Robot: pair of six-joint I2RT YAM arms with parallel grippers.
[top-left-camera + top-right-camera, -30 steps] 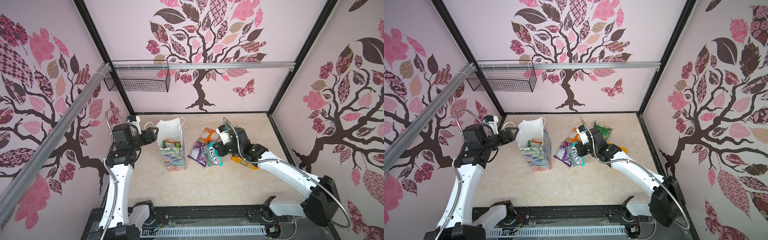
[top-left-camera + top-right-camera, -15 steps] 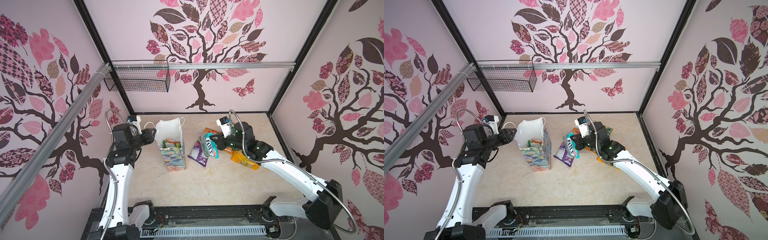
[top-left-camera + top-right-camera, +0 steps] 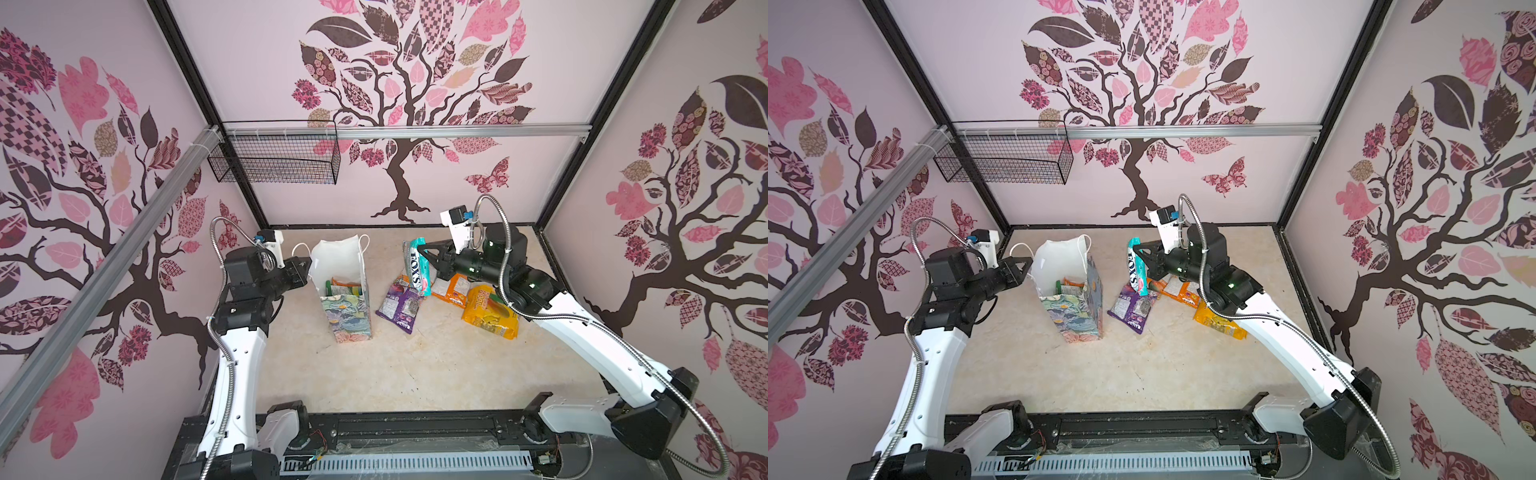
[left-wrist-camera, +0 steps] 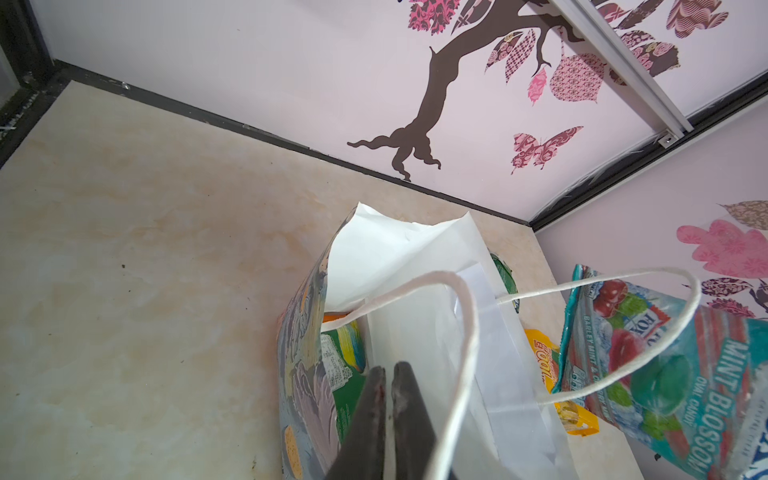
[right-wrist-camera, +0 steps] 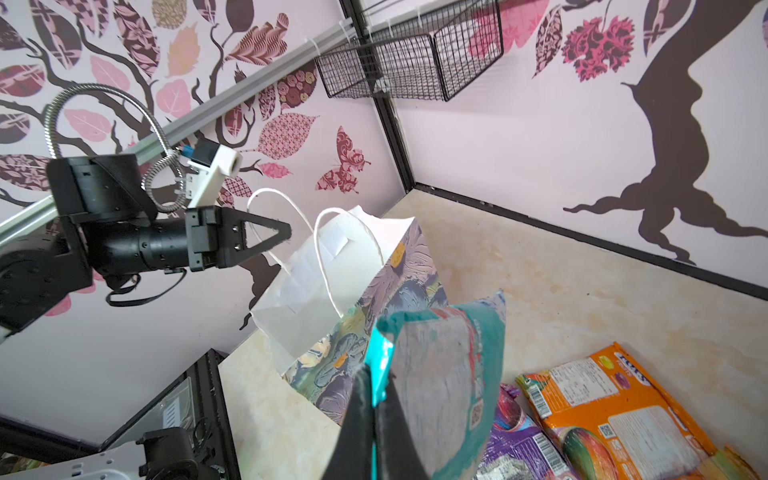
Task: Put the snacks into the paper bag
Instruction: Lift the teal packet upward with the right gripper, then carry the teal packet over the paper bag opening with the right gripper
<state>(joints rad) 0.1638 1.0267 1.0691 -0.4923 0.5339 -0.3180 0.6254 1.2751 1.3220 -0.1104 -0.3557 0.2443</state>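
On the surface (image 3: 415, 365) the paper bag (image 3: 351, 320) stands upright with its mouth open and some snacks (image 3: 343, 286) inside. My right pincer (image 3: 420, 250) pinches the teal packet (image 3: 415, 268), which hangs long axis vertical, lifted just right of the bag. The mouth lies to its left. My left pincer (image 3: 306, 265), pressed together, sits at the bag's left rim by the cord handle (image 4: 465, 332); whether it has caught paper I cannot tell. Under the right pincer lie the yellow packet (image 3: 490, 311), purple packet (image 3: 401, 305) and orange packet (image 3: 451, 286).

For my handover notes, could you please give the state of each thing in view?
paper bag: upright, open, packets inside
teal Fox's packet: held aloft
purple packet: lying flat
orange packet: lying flat
yellow packet: lying flat
left gripper: shut, apparently on paper bag's rim
right gripper: shut on teal Fox's packet
wire basket: hanging up
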